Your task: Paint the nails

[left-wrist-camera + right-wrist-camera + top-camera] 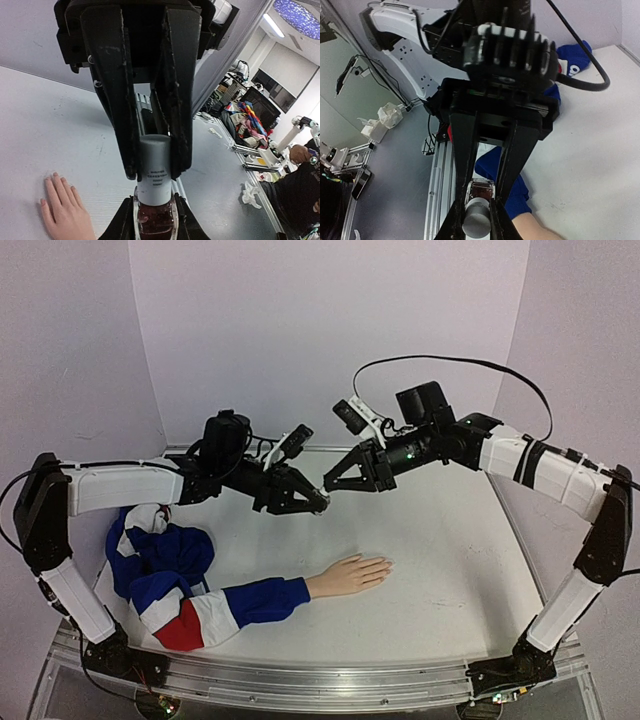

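Nearest the top camera, a metal rail (pixel 300 680) runs along the near edge of the desk (pixel 440 560), with both arm bases bolted to it. Just beyond it a mannequin (pixel 350 574) lies flat on the desk, palm down, fingers pointing right. Its sleeve (pixel 250 600) is blue, white and red and bunches into a heap at the near left. The nails (pixel 55 175) are tiny pale tips at the ends of the peach fingers, near the desk's middle. In the left wrist view they look faintly pink, and I cannot tell whether any carries polish.

Farther back, above the middle of the desk, the two arms reach in from either side and meet tip to tip, raised off the surface. The right hand is clamped on the pale grey cap (pixel 152 160) of a small bottle (pixel 156 217). The left hand is clamped on the bottle's glass body, which shows dark red polish. The cap sits on the body. The bottle hangs in the air on the far side of the mannequin, apart from the nails.

Several lines of small dark print run around the lower part of the cap, too small to read. White marks on the blue sleeve in the right wrist view are partly hidden and cannot be read either.
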### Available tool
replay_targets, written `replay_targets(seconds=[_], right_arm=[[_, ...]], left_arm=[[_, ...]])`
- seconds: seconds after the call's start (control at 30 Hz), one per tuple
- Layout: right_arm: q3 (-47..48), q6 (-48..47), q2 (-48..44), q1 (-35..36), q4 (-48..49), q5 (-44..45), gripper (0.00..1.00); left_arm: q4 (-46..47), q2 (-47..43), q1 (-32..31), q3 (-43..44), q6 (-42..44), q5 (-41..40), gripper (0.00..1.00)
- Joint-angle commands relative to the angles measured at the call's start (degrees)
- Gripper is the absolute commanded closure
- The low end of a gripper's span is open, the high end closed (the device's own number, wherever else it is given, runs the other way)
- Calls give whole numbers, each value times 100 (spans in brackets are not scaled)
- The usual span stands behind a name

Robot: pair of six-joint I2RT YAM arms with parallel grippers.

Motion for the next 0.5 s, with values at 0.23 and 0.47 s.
replay_targets(seconds=[0.23,0.47], right_arm=[[-39,784,-545,38,441,2169,34],[-259,2084,-686,39,945,3531,2]], left_arm=[[491,-1071,-6,-455,157,-3117,100],[394,-1314,-804,-806,1381,-6545,100]])
